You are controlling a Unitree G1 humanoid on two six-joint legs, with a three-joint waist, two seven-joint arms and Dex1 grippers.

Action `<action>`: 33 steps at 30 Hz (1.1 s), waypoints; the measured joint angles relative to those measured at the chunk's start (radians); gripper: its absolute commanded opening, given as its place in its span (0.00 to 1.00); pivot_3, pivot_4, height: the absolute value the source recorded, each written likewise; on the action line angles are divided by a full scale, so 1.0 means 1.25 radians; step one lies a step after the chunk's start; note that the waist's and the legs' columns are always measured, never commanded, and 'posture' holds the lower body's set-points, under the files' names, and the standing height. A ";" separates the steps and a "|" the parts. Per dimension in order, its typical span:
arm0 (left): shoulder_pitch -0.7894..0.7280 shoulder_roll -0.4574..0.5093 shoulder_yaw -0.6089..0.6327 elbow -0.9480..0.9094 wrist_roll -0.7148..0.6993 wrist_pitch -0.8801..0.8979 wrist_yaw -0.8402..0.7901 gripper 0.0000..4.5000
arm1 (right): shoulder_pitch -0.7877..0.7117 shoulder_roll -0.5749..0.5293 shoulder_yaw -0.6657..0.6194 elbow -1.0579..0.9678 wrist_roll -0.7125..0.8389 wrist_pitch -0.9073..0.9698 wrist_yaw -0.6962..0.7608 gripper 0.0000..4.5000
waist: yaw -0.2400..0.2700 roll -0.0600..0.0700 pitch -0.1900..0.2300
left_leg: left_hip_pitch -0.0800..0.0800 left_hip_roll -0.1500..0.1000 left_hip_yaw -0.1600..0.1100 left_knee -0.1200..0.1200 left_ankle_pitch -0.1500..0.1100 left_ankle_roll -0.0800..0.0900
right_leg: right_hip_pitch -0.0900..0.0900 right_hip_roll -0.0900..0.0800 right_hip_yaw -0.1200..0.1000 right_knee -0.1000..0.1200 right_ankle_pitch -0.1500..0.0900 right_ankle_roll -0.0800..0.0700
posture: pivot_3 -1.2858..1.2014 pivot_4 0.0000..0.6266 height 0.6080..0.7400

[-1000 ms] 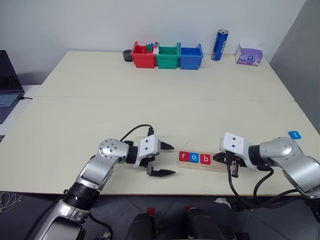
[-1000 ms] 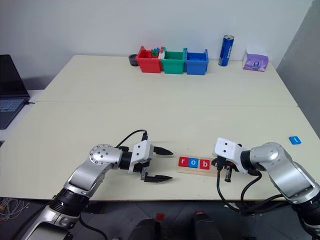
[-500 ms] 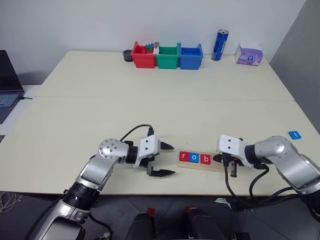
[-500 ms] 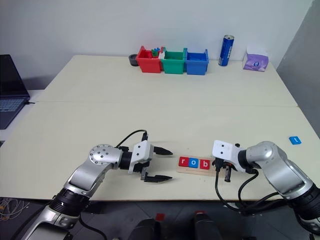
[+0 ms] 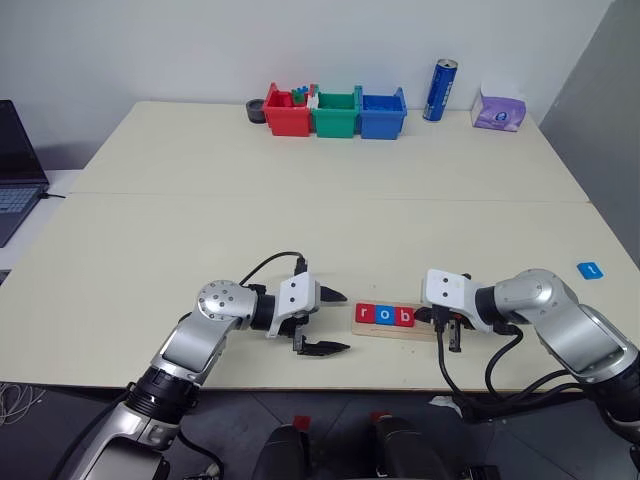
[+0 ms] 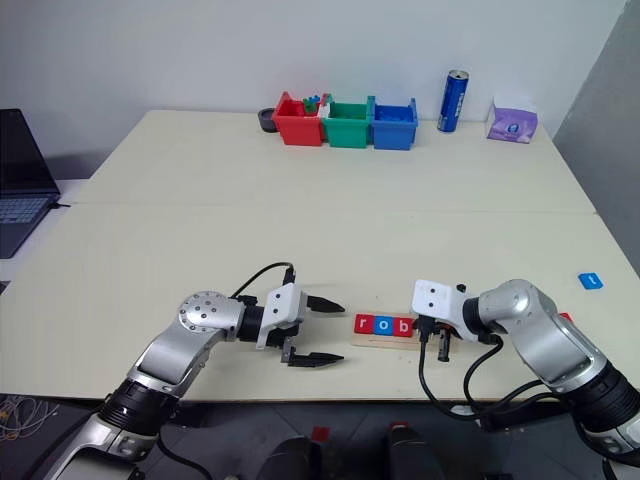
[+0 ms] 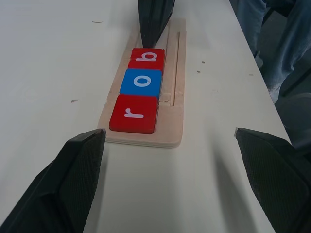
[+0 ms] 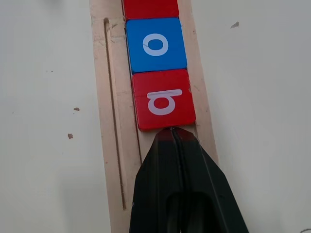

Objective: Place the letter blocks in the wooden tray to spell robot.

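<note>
The wooden tray (image 5: 430, 331) lies near the table's front edge. In its groove three letter blocks sit side by side: red r (image 5: 365, 314), blue o (image 5: 384, 315) and red b (image 5: 403, 316). My right gripper (image 8: 171, 132) is shut, holds nothing, and rests in the groove with its tip against the outer edge of the b block (image 8: 164, 99). My left gripper (image 5: 338, 320) stands open just left of the tray, with nothing between its fingers (image 7: 68, 184). One more blue letter block (image 5: 590, 269) lies alone on the table at the far right.
At the table's back stand a red bin (image 5: 286, 112), a green bin (image 5: 334, 113) and a blue bin (image 5: 382, 113), then a blue can (image 5: 440, 90) and a purple packet (image 5: 498, 110). A laptop (image 5: 15, 170) sits left. A person's legs (image 7: 277, 34) stand beyond the table's edge.
My right gripper slid left along the tray to the b block. The row of three blocks sits slightly further left. The left arm has not moved.
</note>
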State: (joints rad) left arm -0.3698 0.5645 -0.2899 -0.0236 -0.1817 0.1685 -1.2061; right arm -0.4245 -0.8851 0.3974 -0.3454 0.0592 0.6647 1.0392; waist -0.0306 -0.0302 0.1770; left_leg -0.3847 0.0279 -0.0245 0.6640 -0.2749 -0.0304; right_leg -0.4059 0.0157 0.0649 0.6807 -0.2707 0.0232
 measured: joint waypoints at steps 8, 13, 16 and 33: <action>0.002 -0.006 0.000 -0.006 -0.001 0.005 0.015 1.00 | 0.067 -0.049 -0.155 -0.041 0.047 0.046 -0.014 0.11 | 0.001 0.000 0.000 | 0.000 0.000 0.000 0.000 0.000 0.000 | 0.000 0.000 0.000 0.000 0.000 0.000 | 0.52 0.24 1.00; 0.010 -0.016 -0.003 -0.019 -0.001 0.014 0.029 1.00 | 0.208 0.026 -0.448 -0.093 0.103 0.167 -0.131 0.48 | 0.006 0.000 0.000 | -0.001 0.000 -0.001 0.000 0.000 0.000 | 0.000 -0.001 0.000 0.000 0.000 0.000 | 0.52 0.24 1.00; 0.012 -0.017 -0.005 -0.023 -0.002 0.017 0.031 1.00 | 0.311 0.070 -0.607 -0.120 0.120 0.223 -0.186 0.72 | 0.007 0.000 0.000 | -0.001 -0.001 0.000 0.000 0.000 0.000 | 0.000 -0.001 0.001 0.000 0.001 -0.001 | 0.52 0.24 1.00; -0.015 -0.036 -0.025 -0.016 -0.001 0.014 0.012 1.00 | 0.404 0.242 -0.756 0.016 0.128 0.206 -0.406 0.99 | -0.002 0.003 -0.002 | 0.001 -0.001 0.004 0.000 0.000 0.000 | 0.001 0.001 0.003 0.000 0.000 0.001 | 0.52 0.24 1.00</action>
State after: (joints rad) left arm -0.3886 0.5191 -0.3210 -0.0440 -0.1832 0.1856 -1.1917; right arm 0.0807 -0.5826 -0.5481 -0.3253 0.2196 0.9221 0.5321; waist -0.0326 -0.0266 0.1748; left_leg -0.3831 0.0265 -0.0201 0.6634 -0.2749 -0.0305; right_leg -0.4049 0.0168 0.0689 0.6809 -0.2707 0.0247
